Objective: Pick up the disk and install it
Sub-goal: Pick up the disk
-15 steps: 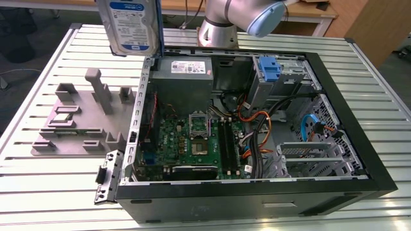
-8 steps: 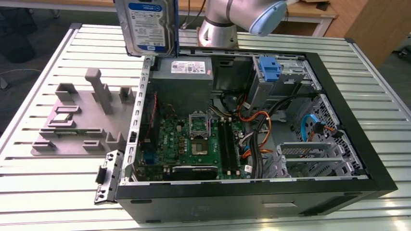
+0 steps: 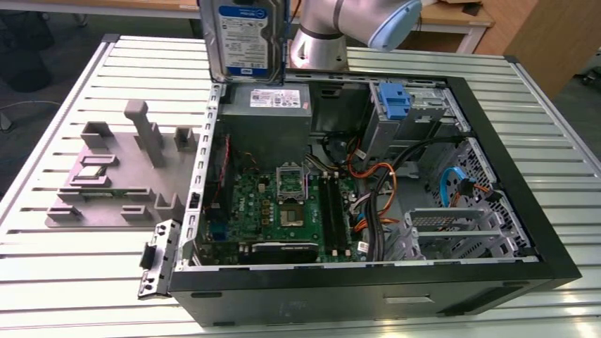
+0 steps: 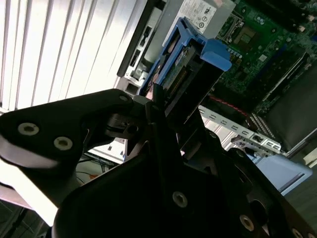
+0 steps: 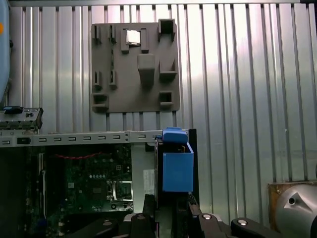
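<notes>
The disk [image 3: 242, 39] hangs at the top of the exterior view, a little toward the exterior view's left. It stands on edge with its blue-and-white label facing the camera, above the rear corner of the open computer case [image 3: 376, 299]. The gripper [image 4: 171, 106] is clamped on it: in the second wrist view the black fingers [image 4: 157, 101] press against both flat faces of the drive, and its blue frame [image 4: 215, 53] sticks out beyond them. Below the drive sits the grey power supply [image 3: 267, 116]. The bare blue bracket [image 3: 395, 102] and the drive cage are in the upper right part of the case, well apart from the disk.

From where I stand this looks like the carrying stage, with nothing seated yet. To do it well, I'd say the squeeze should stay on the flat faces so the drive cannot pivot. The drive should be kept square to the cage opening, with its lower edge well clear of the case wall and the orange cables [image 3: 376, 190]. The grey fixture tray [image 3: 112, 190] on the slatted table [image 3: 75, 296] is well out of the way.
</notes>
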Motion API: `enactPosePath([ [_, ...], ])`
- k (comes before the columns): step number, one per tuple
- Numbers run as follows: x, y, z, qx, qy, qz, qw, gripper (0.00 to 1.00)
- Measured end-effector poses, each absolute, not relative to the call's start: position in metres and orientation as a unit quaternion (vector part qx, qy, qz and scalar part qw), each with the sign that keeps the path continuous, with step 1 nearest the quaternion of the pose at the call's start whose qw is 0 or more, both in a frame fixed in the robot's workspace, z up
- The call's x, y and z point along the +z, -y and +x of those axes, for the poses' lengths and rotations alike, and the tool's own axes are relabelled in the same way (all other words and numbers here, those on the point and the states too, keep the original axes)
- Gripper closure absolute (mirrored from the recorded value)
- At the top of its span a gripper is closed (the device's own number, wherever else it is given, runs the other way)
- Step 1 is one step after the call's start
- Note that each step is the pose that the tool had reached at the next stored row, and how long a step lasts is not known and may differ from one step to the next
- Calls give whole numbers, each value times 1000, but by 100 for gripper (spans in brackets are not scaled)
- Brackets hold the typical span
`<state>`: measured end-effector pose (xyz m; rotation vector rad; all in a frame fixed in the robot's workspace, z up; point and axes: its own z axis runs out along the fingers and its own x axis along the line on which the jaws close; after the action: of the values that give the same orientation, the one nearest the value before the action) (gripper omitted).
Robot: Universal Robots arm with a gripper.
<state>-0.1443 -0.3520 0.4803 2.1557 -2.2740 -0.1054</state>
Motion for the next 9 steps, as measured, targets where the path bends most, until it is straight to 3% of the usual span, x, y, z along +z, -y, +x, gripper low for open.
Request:
enactPosePath([
  [9, 480, 352, -103, -34, 725, 688, 4, 65],
])
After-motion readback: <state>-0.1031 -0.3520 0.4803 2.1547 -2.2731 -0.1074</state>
